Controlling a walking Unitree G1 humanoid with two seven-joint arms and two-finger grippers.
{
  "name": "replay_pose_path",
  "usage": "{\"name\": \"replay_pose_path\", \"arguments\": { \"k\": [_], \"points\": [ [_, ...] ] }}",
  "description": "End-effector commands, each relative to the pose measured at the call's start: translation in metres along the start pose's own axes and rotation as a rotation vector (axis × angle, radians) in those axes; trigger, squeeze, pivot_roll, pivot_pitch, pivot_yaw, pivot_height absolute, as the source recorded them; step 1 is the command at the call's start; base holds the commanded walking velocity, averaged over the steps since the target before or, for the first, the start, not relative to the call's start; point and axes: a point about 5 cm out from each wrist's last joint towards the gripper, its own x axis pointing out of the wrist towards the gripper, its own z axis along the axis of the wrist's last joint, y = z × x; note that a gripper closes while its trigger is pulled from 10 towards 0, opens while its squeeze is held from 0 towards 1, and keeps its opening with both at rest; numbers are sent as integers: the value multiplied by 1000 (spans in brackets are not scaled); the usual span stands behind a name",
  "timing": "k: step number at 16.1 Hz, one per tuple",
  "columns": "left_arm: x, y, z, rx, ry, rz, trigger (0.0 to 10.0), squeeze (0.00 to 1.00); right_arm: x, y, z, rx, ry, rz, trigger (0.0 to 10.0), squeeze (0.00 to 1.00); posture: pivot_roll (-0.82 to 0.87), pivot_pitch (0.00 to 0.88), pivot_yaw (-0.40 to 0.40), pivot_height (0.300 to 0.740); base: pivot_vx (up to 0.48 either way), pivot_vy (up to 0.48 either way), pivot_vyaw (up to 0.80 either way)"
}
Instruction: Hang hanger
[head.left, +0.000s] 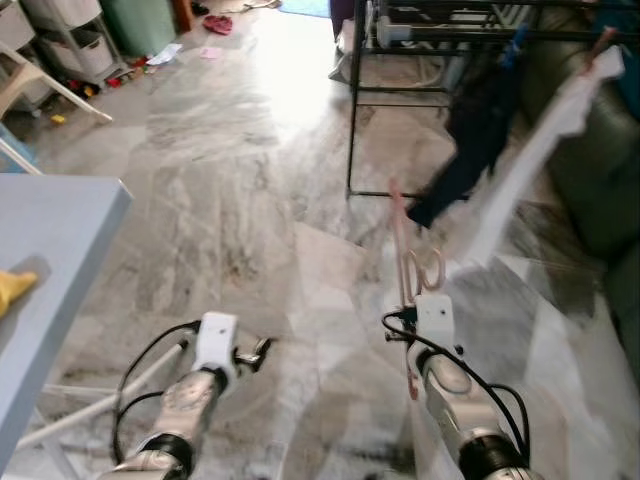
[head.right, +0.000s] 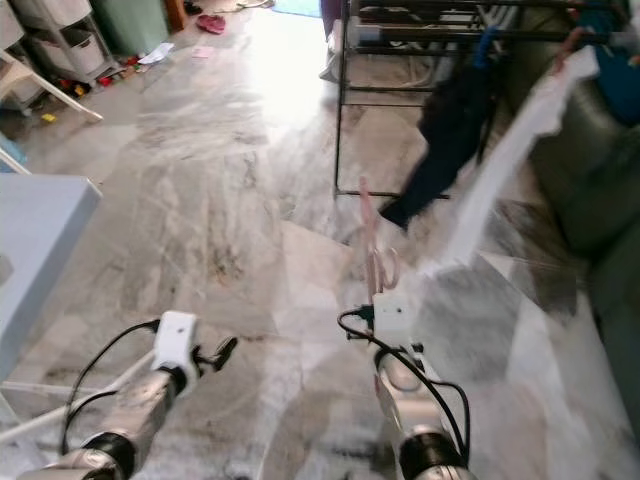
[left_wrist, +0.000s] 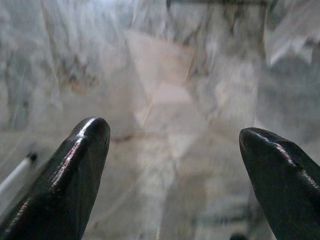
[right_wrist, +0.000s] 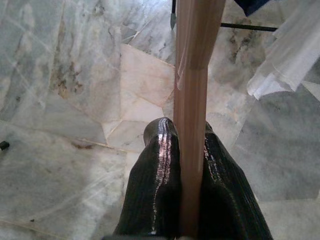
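My right gripper is shut on a pale pink hanger, whose bar runs straight up between the two black fingers. In the left eye view the hanger stands nearly upright above the right wrist, high over the marble floor. A black metal drying rack stands ahead and to the right. A dark garment and a white cloth hang from it. My left gripper is open and holds nothing. It hovers high over the floor.
A light blue table with a yellow item on it is close on my left. A dark sofa lies behind the rack on the right. Storage drawers and small clutter sit far left. Open marble floor lies ahead.
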Motion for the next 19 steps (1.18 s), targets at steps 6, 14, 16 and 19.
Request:
{"name": "replay_pose_path", "arguments": {
  "k": [6, 14, 16, 19],
  "points": [
    [5, -7, 17, 24, -95, -37, 10000, 0, -7, 0, -5, 6, 26, -7, 10000, 0, -159, 131, 7, 740, 385, 0, 0],
    [9, -16, 31, 34, -163, -55, 10000, 0, -10, 2, -5, 0, 45, 24, 10000, 0, -169, 146, -2, 740, 369, 184, 0],
    [9, -19, 29, 36, -163, -61, 10000, 0, -10, 2, -4, -1, 47, 29, 10000, 0, -170, 145, -2, 740, 351, 326, 0],
    [9, -25, 29, 36, -161, -75, 10000, 0, -9, 3, -3, -6, 55, 41, 10000, 0, -175, 142, -2, 740, 352, 326, 0]
  ]
}}
